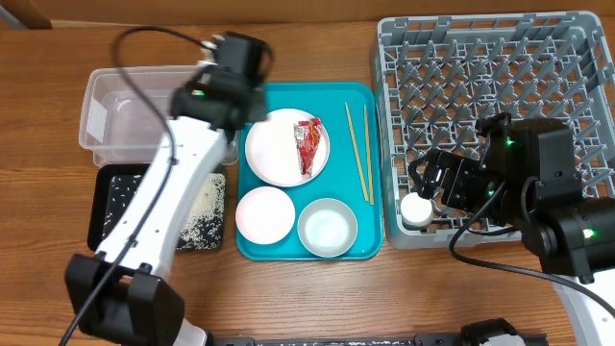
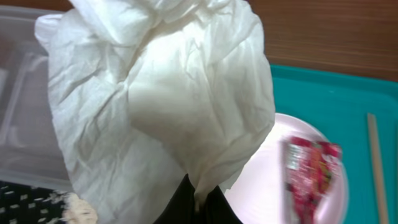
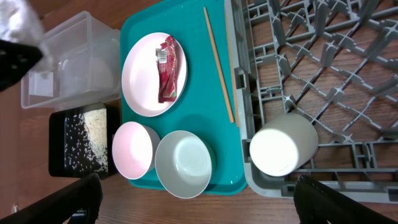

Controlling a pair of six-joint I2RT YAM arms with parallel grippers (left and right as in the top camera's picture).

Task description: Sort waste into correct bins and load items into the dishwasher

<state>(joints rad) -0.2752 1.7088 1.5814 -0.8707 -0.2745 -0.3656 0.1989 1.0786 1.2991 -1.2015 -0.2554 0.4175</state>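
— Wooden table (image 1: 317, 298), teal tray (image 1: 377, 144) in the middle. Where's the napkin (image 2: 161, 93)?
— In the left gripper (image 2: 199, 202), pinched at its lower tip btw the fingers. The rest balloons up and fills the wrist view. From overhead the arm's end sits about where teal tray meets clear tub (image 1: 125, 106).
— So the step is prob. the drop into the tub?
— Looks so, since rice (image 3: 93, 118) lies in the black tray (image 1: 96, 221). It should carry the wad over the tub's middle, not its rim, go low, then spread the jaws fully. Paper that light may cling to a pad, so lift straight up w/o sideways drag.
— Right side?
— Right gripper (image 1: 434, 192) is spread wide, holding nothing. The cup (image 3: 283, 143) stands in the dish rack (image 1: 577, 38) corner.
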